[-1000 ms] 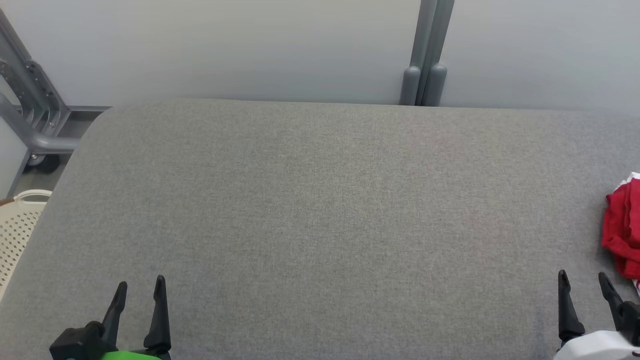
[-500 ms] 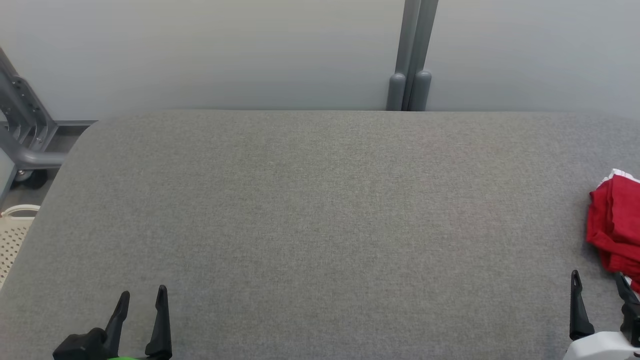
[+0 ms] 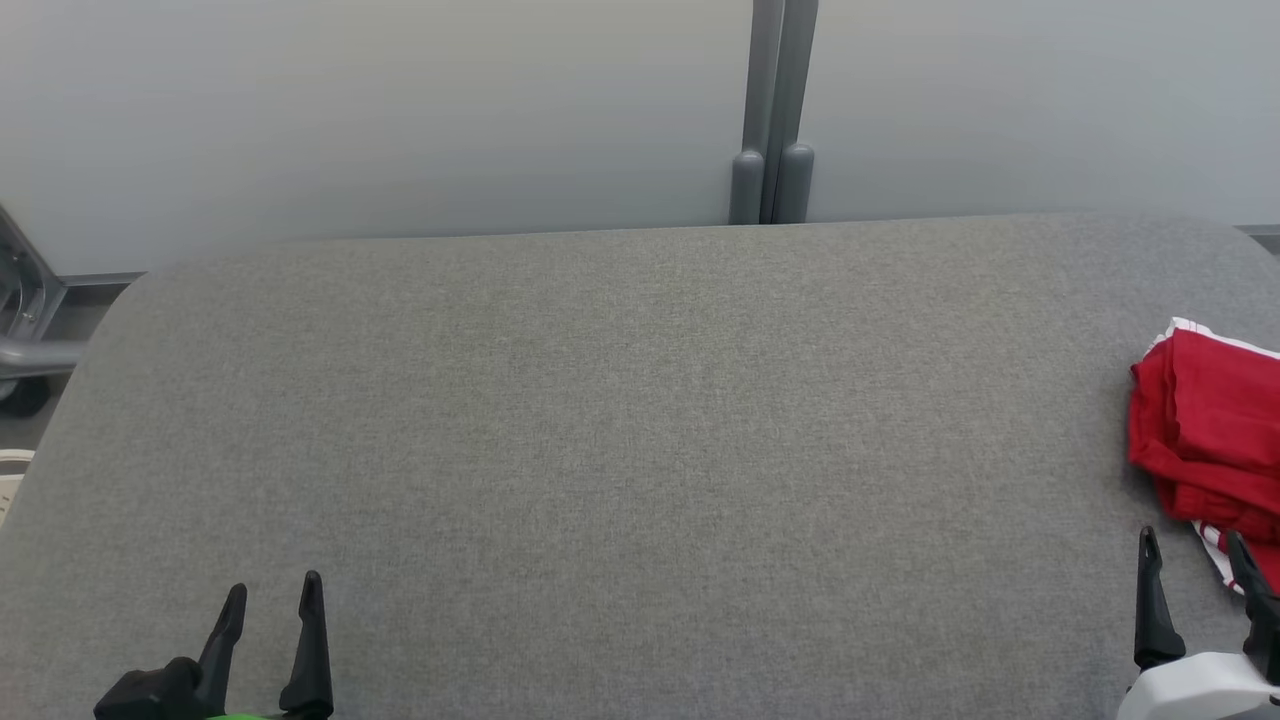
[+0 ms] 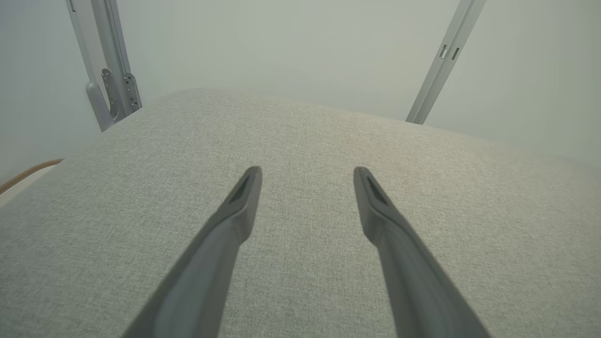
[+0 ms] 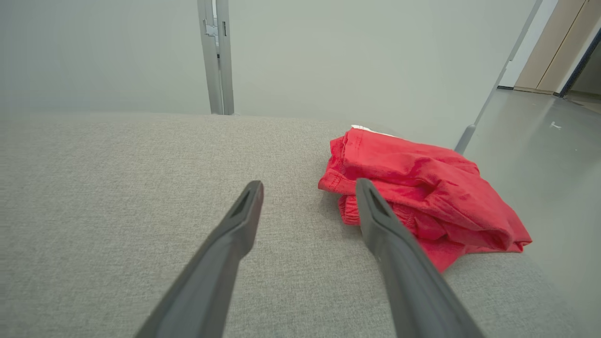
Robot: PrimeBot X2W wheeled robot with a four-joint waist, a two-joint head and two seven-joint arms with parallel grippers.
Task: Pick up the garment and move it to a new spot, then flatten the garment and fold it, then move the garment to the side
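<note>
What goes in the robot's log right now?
left gripper: open, empty | right gripper: open, empty | red garment: bunched, not gripped, near right gripper

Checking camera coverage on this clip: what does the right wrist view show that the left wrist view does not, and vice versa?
Right wrist view: the red garment, bunched near the right end of the grey table, ahead-right of the open right claw; floor and a doorway beyond. Left wrist view: the open left claw above the table, and a bracketed metal frame at the far left corner. Shared: the table, the pale wall, a grey upright post.
</note>
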